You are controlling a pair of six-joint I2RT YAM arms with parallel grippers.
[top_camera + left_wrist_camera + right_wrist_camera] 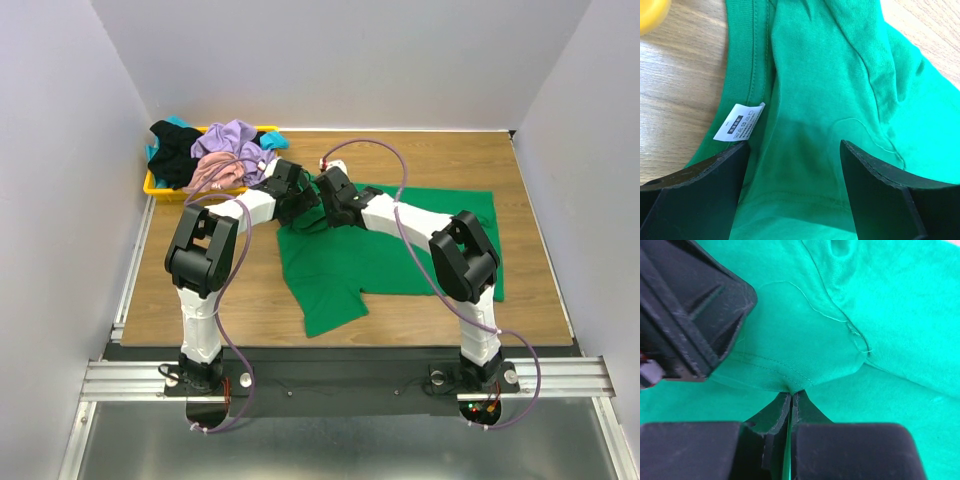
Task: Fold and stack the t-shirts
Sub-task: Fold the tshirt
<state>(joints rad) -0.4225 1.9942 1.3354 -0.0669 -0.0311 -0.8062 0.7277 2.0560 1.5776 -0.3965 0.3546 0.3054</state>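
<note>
A bright green t-shirt [390,250] lies spread on the wooden table, one sleeve pointing toward the near edge. Its white neck label [739,121] shows in the left wrist view. My left gripper [300,208] is open, its jaws apart over the green cloth [805,150] near the collar. My right gripper [325,205] is shut on a hemmed edge of the green t-shirt [790,375]; the left gripper's black body shows at upper left in the right wrist view. Lavender [235,140], dusty pink [215,172], black [178,150] and teal [175,122] t-shirts lie heaped at the back left.
The heap sits in a shallow yellow tray [160,187] at the table's back left corner. White walls close in the sides and back. A metal rail runs along the left edge. Cables loop over both arms.
</note>
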